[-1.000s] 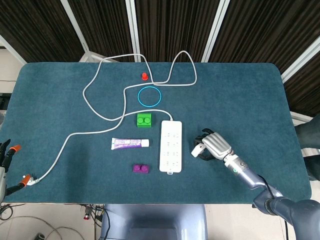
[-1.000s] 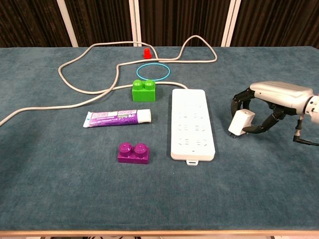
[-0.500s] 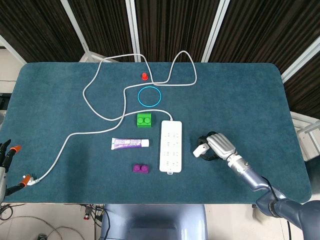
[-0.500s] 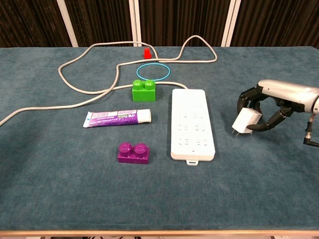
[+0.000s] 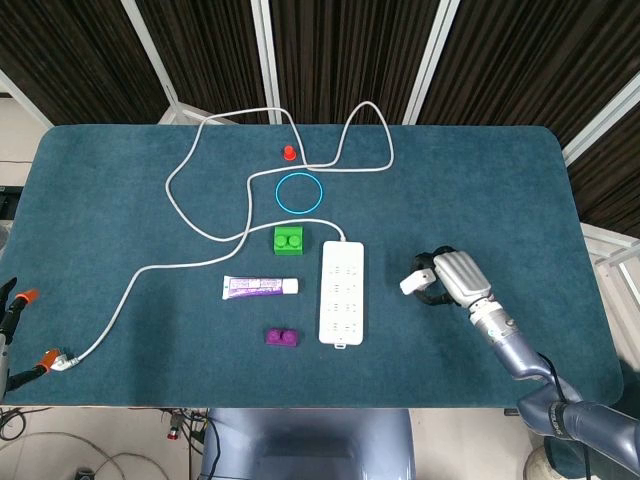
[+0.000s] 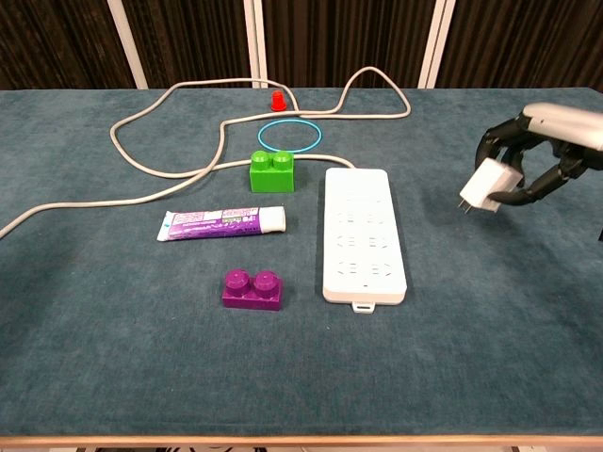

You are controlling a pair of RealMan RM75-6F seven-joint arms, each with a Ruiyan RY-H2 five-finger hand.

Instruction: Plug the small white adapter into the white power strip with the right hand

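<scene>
Right hand (image 6: 542,155) has the adapter (image 6: 490,185) pinched between curled fingers, lifted clear of the table (image 6: 113,377) and hanging off to the right of the strip (image 6: 366,234), well apart from it. Its prongs show in the chest view at the adapter's lower left edge, tilted toward the strip rather than straight down. To do this step well, I judge the hand should first carry the adapter left until it sits over a chosen socket, then turn the wrist so the prongs point squarely down before any descent; pushing in at the present tilt would likely scrape the strip's face or shove it across the cloth, since nothing holds the strip down. A slow, straight press is the safer way, with the pinch kept firm so the adapter does not rotate in the fingers. The chest view shows what the head view cannot: the prongs, the adapter's tilt and its height above the table. The head view (image 5: 455,282) shows the adapter (image 5: 412,284) only as a small white block beside the strip (image 5: 341,292), but gives the plan position, the whole cord (image 5: 180,200) looping back across the table, and the left hand (image 5: 12,310) at the far edge, only partly in frame, so whether it is open is unclear.
</scene>
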